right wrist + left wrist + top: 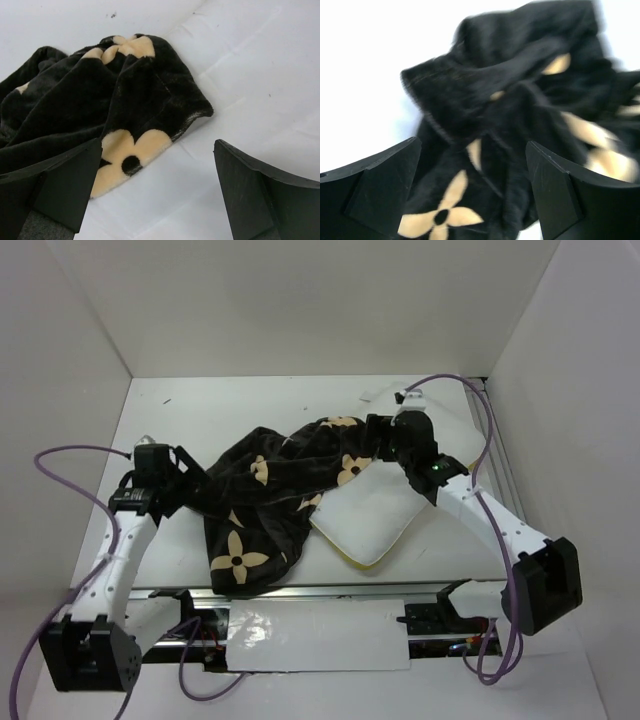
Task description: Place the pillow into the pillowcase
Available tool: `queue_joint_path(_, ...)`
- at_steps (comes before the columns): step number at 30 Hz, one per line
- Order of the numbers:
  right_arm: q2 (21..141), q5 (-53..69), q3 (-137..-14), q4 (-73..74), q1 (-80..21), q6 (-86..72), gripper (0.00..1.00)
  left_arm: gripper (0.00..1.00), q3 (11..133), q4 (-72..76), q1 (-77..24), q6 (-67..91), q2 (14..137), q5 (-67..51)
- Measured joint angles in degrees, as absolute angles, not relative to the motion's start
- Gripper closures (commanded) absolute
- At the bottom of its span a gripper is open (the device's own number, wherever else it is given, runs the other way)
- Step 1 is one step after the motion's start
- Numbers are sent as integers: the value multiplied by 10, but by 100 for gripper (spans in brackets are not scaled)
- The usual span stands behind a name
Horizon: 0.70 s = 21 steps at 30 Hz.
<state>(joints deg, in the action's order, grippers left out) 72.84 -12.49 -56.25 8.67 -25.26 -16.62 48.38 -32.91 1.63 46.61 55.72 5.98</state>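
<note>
The plump white rectangular pillow with yellow piping (378, 512) lies right of centre on the white desk (200, 410). It is set at a slant with one corner toward the near edge. Nearly all of its top face is bare, so I judge the insertion hardly begun, if at all. The floppy black-brown plush pillowcase with tan flower motifs (262, 502) is crumpled in a heap across the middle of the desk. One end is draped over the pillow's far left edge. Whether any corner of the pillow sits inside the sleeve is hidden under the folds.

What is left, by my reading, is nearly everything: finding the opening, spreading it, and drawing the case over the pillow or feeding the pillow in. No open mouth shows in any view. The fabric looks thick and limp, bunched in ridges, and a stitched hem edge shows in the right wrist view.

The left tool (470, 155) stands wide apart with plush between its fingers but not pinched. The right tool (157, 150) is equally wide, hovering by the case's far end and holding nothing.
</note>
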Motion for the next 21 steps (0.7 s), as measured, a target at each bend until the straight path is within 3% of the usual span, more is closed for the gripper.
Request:
queue_joint_path(10,840,-101,-590,82,-243,-164,2,0,443,-300,16,472,701,79)
queue_joint_path(13,886,-98,-604,81,-239,-164,10,11,441,-267,16,471,742,78)
queue_joint_path(16,919,-103,-606,81,-236,-162,29,39,441,-222,16,469,788,73)
queue_joint_path(18,934,-107,-607,77,-234,-162,33,82,441,-197,16,467,811,65)
queue_joint_path(19,938,-107,-607,75,-234,-161,43,100,441,-189,16,465,817,60)
queue_joint_path(21,942,-103,-610,70,-234,-154,55,100,441,-177,16,458,822,57)
